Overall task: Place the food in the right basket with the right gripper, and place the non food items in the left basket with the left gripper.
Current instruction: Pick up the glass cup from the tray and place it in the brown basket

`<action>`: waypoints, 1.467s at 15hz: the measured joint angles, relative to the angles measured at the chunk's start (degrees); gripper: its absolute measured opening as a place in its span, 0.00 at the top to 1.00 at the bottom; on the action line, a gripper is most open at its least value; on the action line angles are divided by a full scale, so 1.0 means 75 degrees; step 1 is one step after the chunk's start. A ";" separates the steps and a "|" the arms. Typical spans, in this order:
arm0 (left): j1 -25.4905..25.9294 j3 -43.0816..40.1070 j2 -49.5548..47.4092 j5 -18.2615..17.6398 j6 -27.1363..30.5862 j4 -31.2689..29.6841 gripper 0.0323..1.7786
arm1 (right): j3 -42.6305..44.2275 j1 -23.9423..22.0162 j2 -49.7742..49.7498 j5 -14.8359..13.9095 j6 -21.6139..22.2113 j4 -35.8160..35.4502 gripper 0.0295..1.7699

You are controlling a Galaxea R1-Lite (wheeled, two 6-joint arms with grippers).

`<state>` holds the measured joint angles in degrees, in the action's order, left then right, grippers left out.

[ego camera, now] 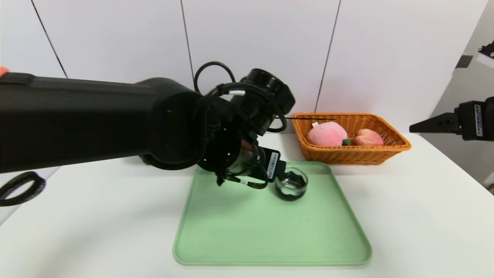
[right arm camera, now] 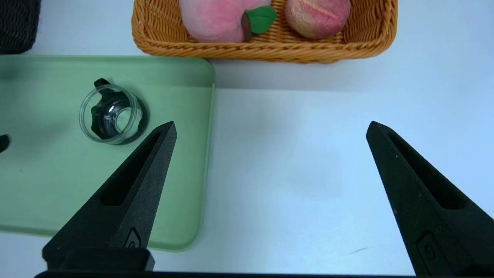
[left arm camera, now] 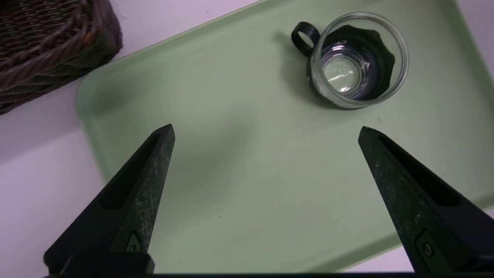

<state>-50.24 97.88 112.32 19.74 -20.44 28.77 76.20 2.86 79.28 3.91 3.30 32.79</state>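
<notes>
A glass cup in a black holder stands on the green tray, near its far edge. My left gripper hangs open over the bare tray, short of the cup, with nothing between its fingers. In the head view my left arm hides that gripper and the left basket. The dark wicker left basket sits beside the tray's corner. The orange right basket holds two plush peaches. My right gripper is open and empty above the white table, to the right of the tray.
The white table spreads around the tray. A white wall rises close behind both baskets. A black cable loop hangs below my left arm.
</notes>
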 joint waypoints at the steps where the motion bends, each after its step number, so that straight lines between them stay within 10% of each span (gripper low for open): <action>1: -0.0052 0.0349 0.0304 0.0028 -0.0229 0.0018 0.05 | -0.0120 0.0000 -0.0104 0.0000 0.0026 -0.0011 0.04; 11: -0.0101 0.1793 0.1863 0.0050 -0.1177 0.0548 0.05 | -0.0590 0.0120 -0.0644 0.0029 0.0047 -0.0024 0.04; 17: -0.0070 0.1804 0.2183 0.0059 -0.1177 0.0497 0.05 | -0.1000 0.0320 -0.1302 0.1432 0.0000 0.0052 0.04; 22: 0.0015 0.1811 0.2332 0.0059 -0.1169 0.0463 0.05 | -0.1531 0.0738 -0.1658 0.1557 -0.0008 0.0060 0.04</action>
<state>-50.13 111.46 129.82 20.18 -29.21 32.24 64.72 8.40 66.84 15.59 3.24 33.24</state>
